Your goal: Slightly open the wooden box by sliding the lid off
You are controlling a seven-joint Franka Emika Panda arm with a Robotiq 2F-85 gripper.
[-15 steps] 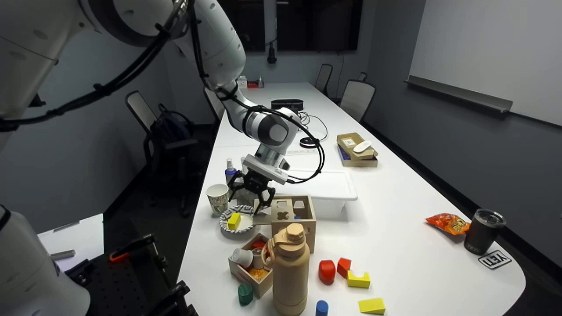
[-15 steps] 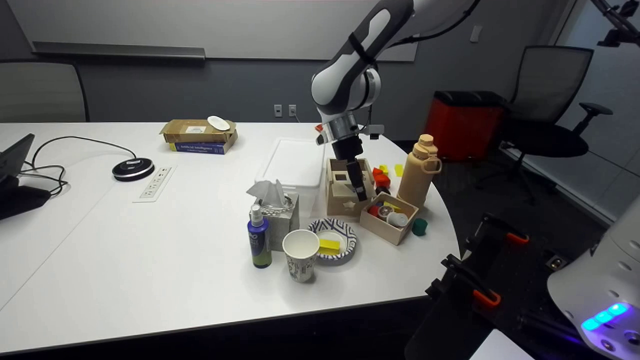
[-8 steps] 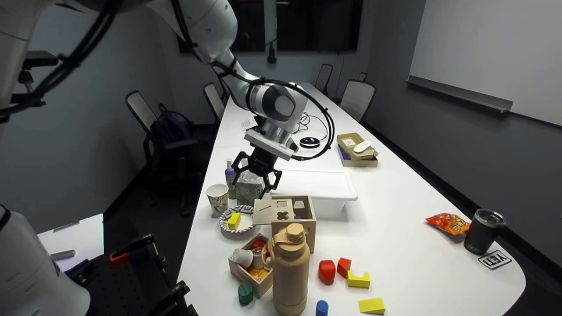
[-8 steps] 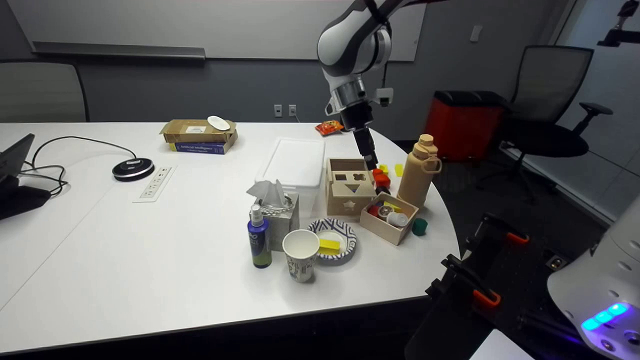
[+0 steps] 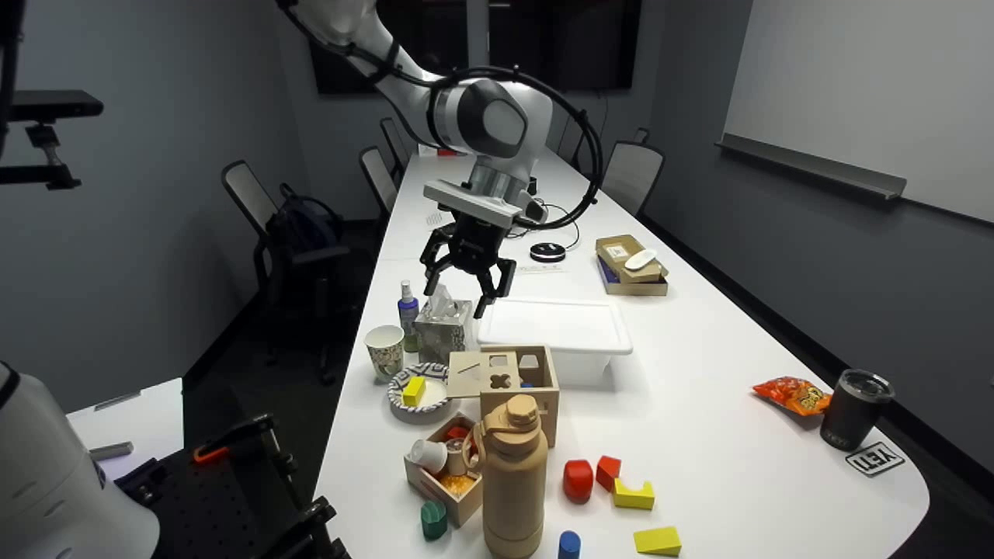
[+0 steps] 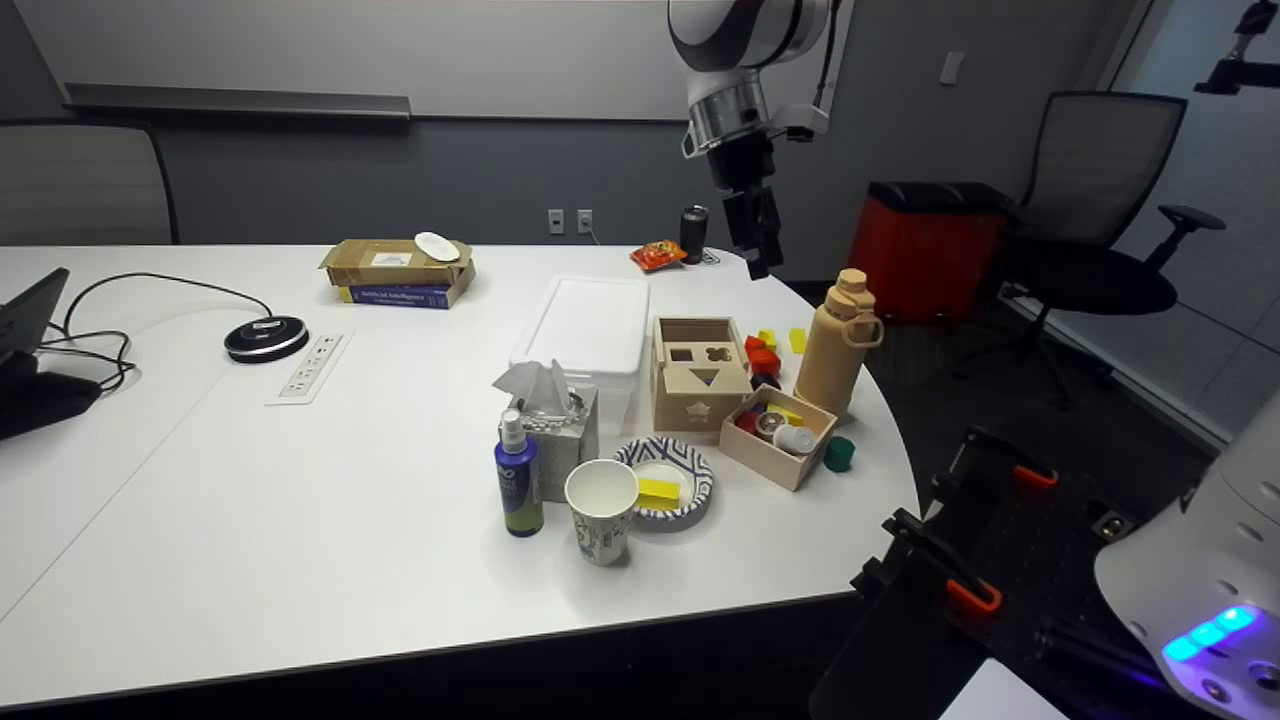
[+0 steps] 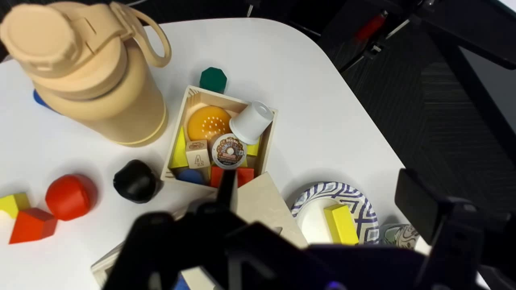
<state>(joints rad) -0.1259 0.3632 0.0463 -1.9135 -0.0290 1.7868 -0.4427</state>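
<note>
Fingers (image 5: 495, 295), black: wide apart.
Rounded tan bottle (image 5: 514, 483): in an exterior view, part-hiding pale-wood cube box (image 5: 549, 409) from six o'clock.

Remotely, I saw the wooden box (image 6: 676, 411) and lid (image 5: 477, 379) in pale tan; my gripper (image 5: 453, 303), black; the bottle (image 5: 514, 485), peach-tan; the plate (image 7: 366, 215), white with an angular navy-and-white rim; the toy bun (image 7: 207, 122), orange, white-dotted.

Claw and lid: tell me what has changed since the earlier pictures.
The claw has lifted up and away from the lid, jaws open as before, holding nothing. Unchanged from half a second ago: the lid, jutting partway off the wooden box, and the patterned dish with its yellow block.
</note>
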